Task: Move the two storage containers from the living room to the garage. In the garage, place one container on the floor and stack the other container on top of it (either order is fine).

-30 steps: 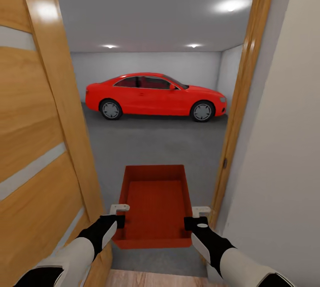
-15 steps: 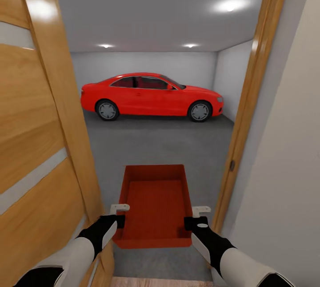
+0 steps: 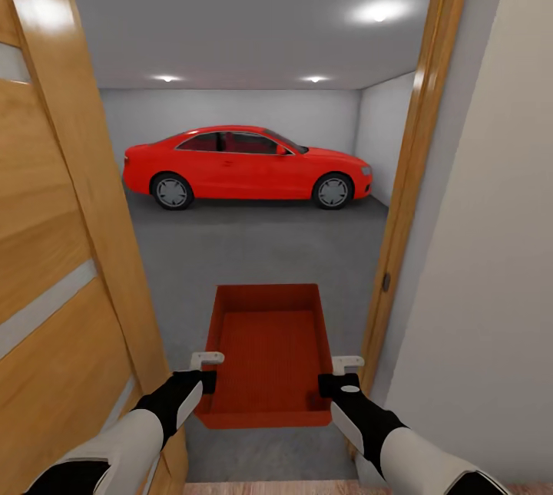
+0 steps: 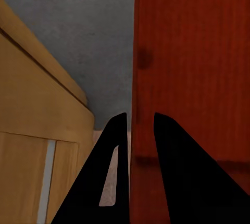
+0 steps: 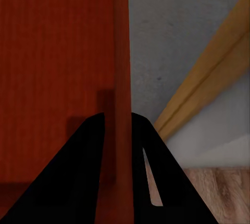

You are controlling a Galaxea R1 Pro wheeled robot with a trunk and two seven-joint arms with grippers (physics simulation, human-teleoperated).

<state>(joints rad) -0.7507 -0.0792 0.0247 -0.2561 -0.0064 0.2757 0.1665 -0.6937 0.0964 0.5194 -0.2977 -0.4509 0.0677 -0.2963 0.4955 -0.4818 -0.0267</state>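
An orange-red storage container hangs in front of me in the head view, carried level between both arms in the garage doorway. My left gripper is shut on its left wall, and my right gripper is shut on its right wall. In the left wrist view the dark fingers straddle the container's wall. The right wrist view has its fingers pinching the other wall. Beyond lies the garage's dark grey concrete floor. The container is empty inside.
A wooden plank door stands open close on my left. The wooden door frame and a pale wall close in on my right. A red car is parked across the back of the garage. Wood plank flooring lies underfoot.
The whole view has shifted: the car and the doorway slid leftward and the door frame on the right came nearer. Both grippers hold the container as before.
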